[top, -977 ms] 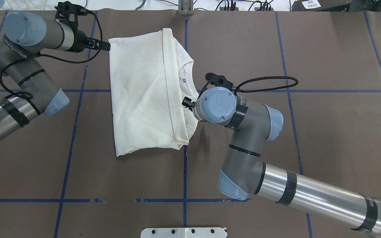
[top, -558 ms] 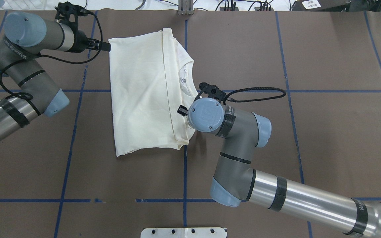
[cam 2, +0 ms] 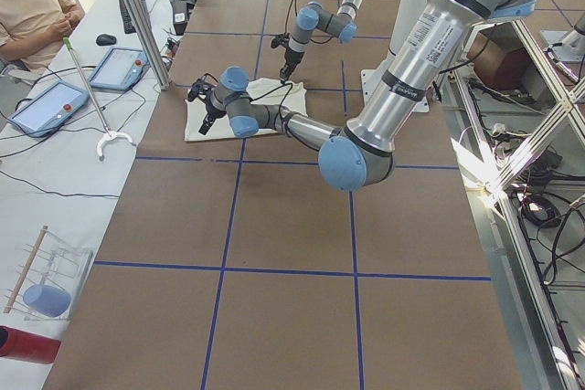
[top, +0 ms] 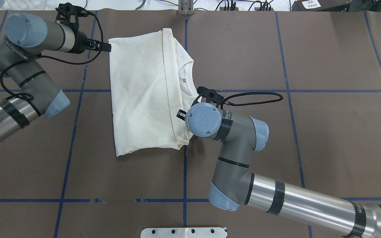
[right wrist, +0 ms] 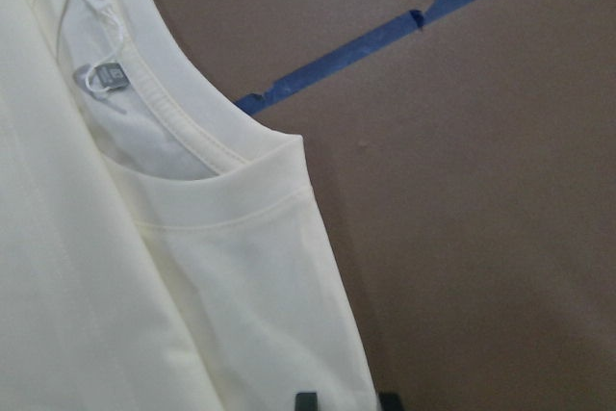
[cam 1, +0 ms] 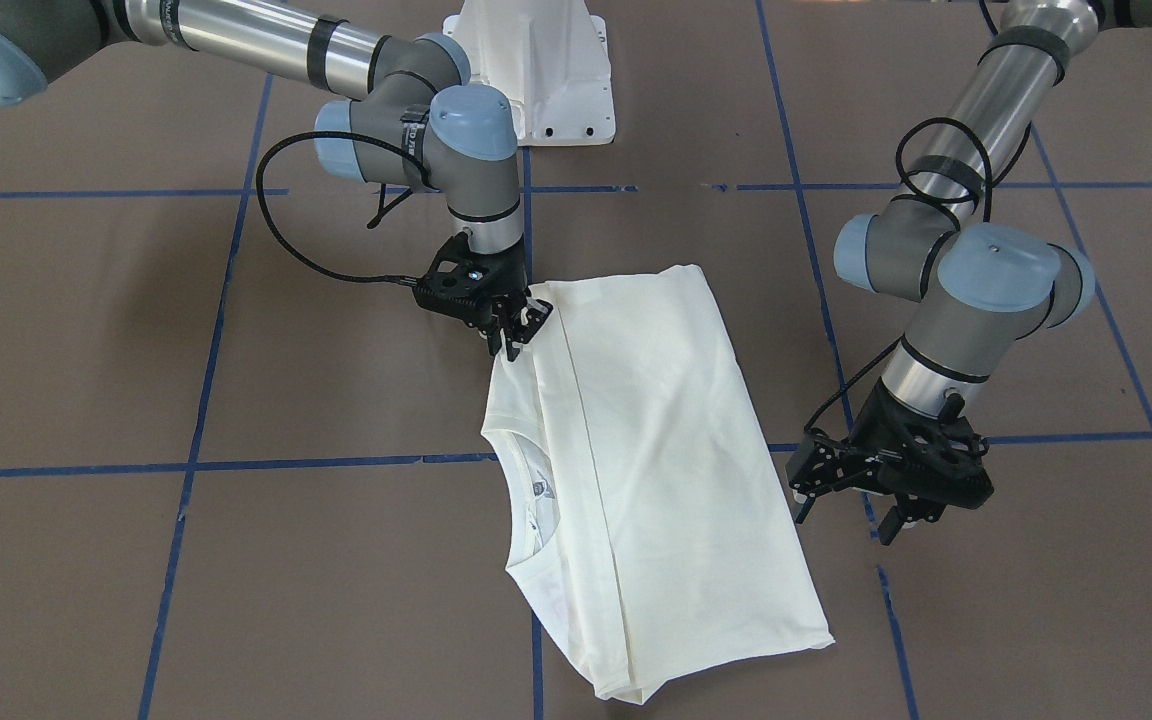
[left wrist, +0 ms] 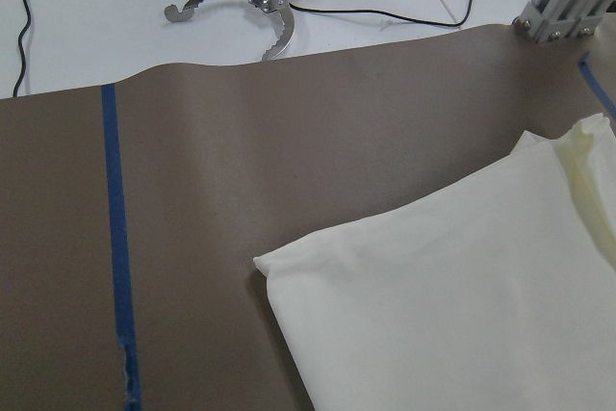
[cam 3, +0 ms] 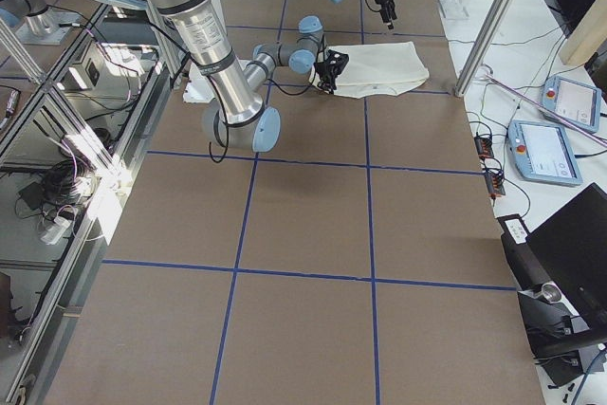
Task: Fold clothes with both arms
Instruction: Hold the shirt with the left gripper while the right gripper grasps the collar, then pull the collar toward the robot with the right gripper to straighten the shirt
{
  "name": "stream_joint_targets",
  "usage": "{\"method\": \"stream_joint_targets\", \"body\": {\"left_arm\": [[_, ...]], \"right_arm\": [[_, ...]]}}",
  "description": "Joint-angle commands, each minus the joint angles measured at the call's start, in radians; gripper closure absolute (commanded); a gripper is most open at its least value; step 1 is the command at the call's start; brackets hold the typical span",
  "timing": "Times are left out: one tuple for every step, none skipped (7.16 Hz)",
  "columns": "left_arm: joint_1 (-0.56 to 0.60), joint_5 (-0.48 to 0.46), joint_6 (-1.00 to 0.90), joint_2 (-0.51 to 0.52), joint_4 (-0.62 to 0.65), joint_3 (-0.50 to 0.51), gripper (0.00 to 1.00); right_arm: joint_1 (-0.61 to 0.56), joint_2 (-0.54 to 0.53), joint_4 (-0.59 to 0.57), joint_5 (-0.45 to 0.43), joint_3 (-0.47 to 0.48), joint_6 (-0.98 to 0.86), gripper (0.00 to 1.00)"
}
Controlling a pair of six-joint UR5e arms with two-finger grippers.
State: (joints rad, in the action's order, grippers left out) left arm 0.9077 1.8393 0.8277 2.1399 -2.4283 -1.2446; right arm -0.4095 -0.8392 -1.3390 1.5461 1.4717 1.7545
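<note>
table [top: 326, 148]: you have a brown-covered surface crossed by blue tape lines [top: 71, 142], and both grippers work over it.

t-shirt [top: 141, 99]: the cream-white shirt lies folded and flat between the two grippers. a long fold runs down its length, and the neck opening faces the right gripper's side.

right arm [top: 236, 155]: it reaches in over the shirt's near edge with its wrist pointing down.

left arm [top: 28, 72]: it is bent at the elbow, and its wrist points towards the shirt's far corner.

right gripper [cam 1: 514, 325]: it sits directly over the shirt's shoulder edge, below the collar [right wrist: 183, 113]. your wrist view shows two dark fingertips apart with the cloth edge lying between them. you cannot tell from these views whether they touch the cloth.

left gripper [cam 1: 846, 510]: it hangs just beside the shirt's side edge, near the far corner and clear of the cloth. its fingers stand apart and hold nothing.

neck label [right wrist: 101, 76]: a small grey tag inside the collar, ahead of the right gripper.
</note>
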Motion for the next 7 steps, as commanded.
{"method": "stream_joint_targets", "body": {"left_arm": [[-0.001, 0.000, 0.004, 0.000, 0.000, -0.001, 0.00], [-0.001, 0.000, 0.005, 0.000, 0.000, -0.001, 0.00], [-0.003, 0.000, 0.005, 0.002, 0.000, -0.001, 0.00], [-0.003, 0.000, 0.005, 0.000, 0.000, -0.001, 0.00], [-0.003, 0.000, 0.005, 0.000, 0.000, -0.001, 0.00], [-0.004, 0.000, 0.007, 0.002, -0.002, -0.001, 0.00], [-0.009, 0.000, 0.007, 0.002, 0.000, -0.001, 0.00]], "right_arm": [[0.000, -0.001, 0.003, -0.011, 0.002, -0.001, 1.00], [0.000, -0.014, 0.001, -0.011, 0.013, -0.012, 1.00], [-0.002, -0.030, -0.002, -0.011, 0.034, -0.012, 1.00], [-0.002, -0.099, -0.002, -0.012, 0.115, -0.010, 1.00], [0.027, -0.177, -0.005, -0.050, 0.219, -0.009, 1.00], [0.085, -0.261, -0.005, -0.110, 0.310, -0.003, 1.00], [0.139, -0.352, -0.005, -0.154, 0.417, -0.001, 1.00]]}}
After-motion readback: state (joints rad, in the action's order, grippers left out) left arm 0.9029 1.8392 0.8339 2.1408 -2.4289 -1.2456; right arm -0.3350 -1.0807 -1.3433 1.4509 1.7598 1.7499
